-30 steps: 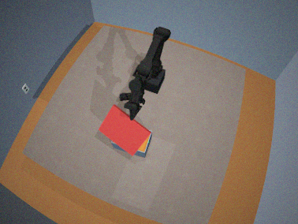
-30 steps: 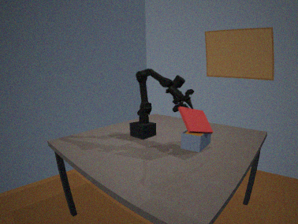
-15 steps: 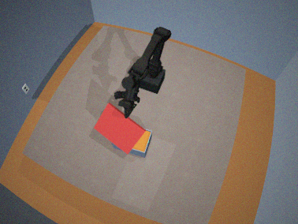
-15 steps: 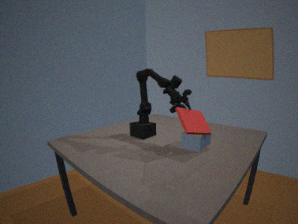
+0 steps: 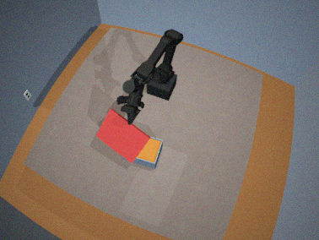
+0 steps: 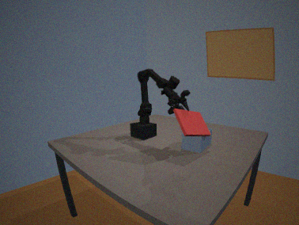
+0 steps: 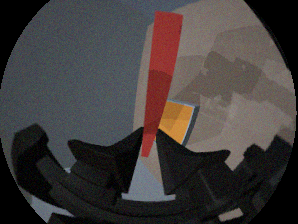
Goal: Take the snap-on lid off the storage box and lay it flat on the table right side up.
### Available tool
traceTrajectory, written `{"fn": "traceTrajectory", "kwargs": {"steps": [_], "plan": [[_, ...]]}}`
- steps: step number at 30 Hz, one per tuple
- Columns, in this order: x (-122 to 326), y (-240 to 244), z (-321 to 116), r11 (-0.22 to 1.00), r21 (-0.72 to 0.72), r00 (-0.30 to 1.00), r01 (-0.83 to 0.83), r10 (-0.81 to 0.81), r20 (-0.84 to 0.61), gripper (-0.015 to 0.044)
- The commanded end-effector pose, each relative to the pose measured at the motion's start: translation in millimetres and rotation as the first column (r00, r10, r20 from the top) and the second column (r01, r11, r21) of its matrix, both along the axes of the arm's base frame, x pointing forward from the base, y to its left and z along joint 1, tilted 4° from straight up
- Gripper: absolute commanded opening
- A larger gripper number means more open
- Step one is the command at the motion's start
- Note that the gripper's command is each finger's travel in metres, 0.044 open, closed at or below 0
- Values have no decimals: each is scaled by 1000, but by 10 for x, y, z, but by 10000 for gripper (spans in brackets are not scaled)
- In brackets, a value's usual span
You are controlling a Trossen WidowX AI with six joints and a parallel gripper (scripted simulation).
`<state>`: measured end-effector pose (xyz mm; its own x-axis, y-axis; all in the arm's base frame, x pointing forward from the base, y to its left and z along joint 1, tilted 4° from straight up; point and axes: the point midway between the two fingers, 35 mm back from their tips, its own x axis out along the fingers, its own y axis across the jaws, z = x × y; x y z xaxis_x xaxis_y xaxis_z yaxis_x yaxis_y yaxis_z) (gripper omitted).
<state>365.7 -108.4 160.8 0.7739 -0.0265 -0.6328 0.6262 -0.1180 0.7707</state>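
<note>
The red lid (image 5: 122, 136) (image 6: 192, 123) (image 7: 163, 60) is off the storage box and tilted, its red outer face seen in the top and exterior views. It overlaps part of the box in those views. My gripper (image 5: 130, 122) (image 6: 187, 110) (image 7: 149, 129) is shut on the lid's upper edge. The blue-grey storage box (image 5: 146, 163) (image 6: 194, 144) (image 7: 190, 126) stands on the table, and its orange inside shows beside the lid. Whether the lid's lower edge touches the box cannot be told.
The grey-brown table (image 5: 211, 127) (image 6: 138, 174) carries the box and the arm. The arm's black base (image 5: 161, 88) (image 6: 143, 130) stands behind the box. A lighter rectangular patch (image 5: 158, 194) shows on the table beside the box. The table's edge (image 6: 111, 191) runs along the front.
</note>
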Motion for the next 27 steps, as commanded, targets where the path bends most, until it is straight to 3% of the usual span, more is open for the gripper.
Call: {"fn": "traceTrajectory", "kwargs": {"steps": [1, 27], "plan": [[-2, -120, 10, 1000, -7, 1000, 4, -4, 3, 0], [-76, -635, -24, 1000, -12, 1000, 4, -4, 2, 0]]}}
